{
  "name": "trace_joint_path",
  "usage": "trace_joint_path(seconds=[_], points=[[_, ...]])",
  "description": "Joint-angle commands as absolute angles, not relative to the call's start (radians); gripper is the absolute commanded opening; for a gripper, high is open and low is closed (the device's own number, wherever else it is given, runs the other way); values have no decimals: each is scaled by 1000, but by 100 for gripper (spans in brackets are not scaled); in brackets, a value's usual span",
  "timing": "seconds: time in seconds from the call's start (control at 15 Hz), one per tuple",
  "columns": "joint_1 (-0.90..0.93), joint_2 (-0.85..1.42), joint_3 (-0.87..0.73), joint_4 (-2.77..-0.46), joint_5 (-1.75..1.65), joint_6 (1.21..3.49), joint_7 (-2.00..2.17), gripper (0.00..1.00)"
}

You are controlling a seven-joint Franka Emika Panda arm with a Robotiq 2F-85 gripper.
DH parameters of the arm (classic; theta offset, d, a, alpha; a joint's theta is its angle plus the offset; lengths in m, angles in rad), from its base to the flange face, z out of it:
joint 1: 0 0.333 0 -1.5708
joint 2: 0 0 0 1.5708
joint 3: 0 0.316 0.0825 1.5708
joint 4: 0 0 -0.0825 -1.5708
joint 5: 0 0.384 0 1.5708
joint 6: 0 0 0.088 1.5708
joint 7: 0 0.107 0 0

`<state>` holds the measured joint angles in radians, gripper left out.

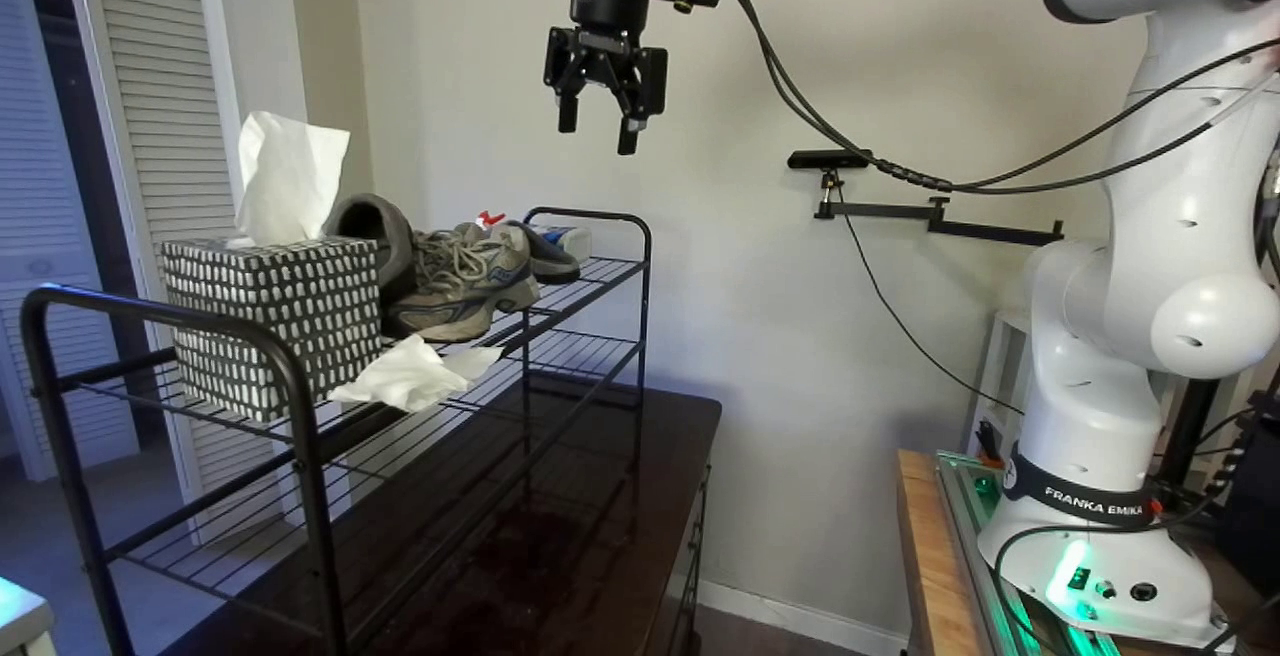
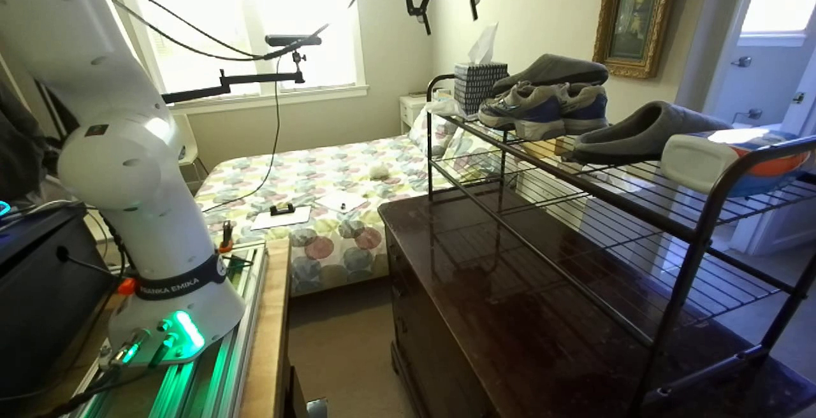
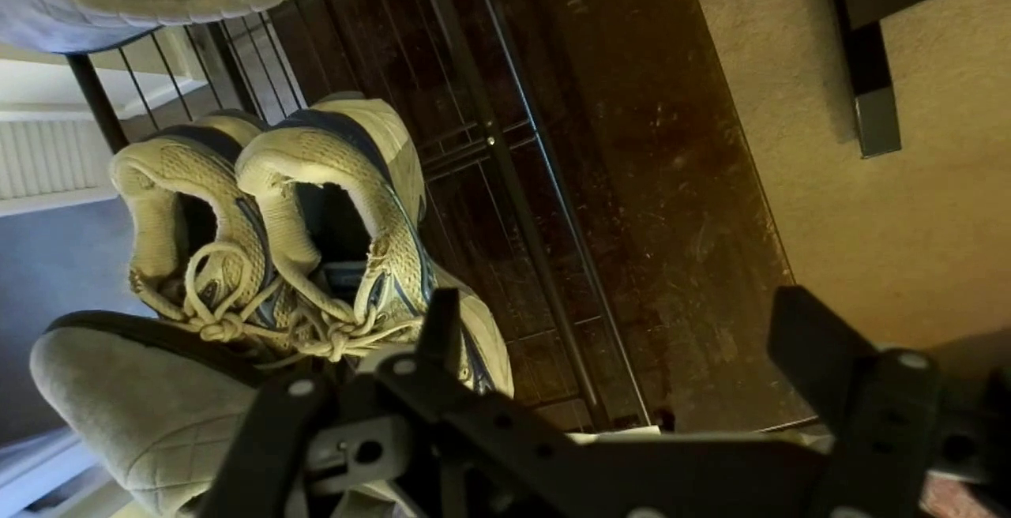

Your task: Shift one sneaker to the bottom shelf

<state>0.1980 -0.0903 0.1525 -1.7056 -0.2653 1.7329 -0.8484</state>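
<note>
Your jaws hang spread & empty, prob. to straddle the sneaker (image 2: pixel 517 113); it sits nr robot-side edge of upper shelf (image 2: pixel 612 198), beside its twin (image 2: pixel 584 107), prob. stored together; bottom shelf (image 2: pixel 547 257) awaits.

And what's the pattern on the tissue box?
The tissue box has short white dashes on black, clearest in an exterior view.

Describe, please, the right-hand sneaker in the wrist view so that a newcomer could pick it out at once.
Find the black rack on the dark dresser and look along its top shelf. Near the grey slippers, the blue-trimmed sneaker sits beside its twin. Laces set it apart from the slippers; lying closer to the robot sets it apart from its twin.
</note>
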Motion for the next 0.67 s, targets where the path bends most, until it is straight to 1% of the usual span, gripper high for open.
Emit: trace_joint_path(seconds=[0.0, 0.2, 0.6], points=[[193, -83, 159, -1693, -265, 1728, -852, 100], [192, -93, 155, -1719, -295, 1765, -953, 100], [172, -15, 137, -1655, -283, 1727, -1267, 100]])
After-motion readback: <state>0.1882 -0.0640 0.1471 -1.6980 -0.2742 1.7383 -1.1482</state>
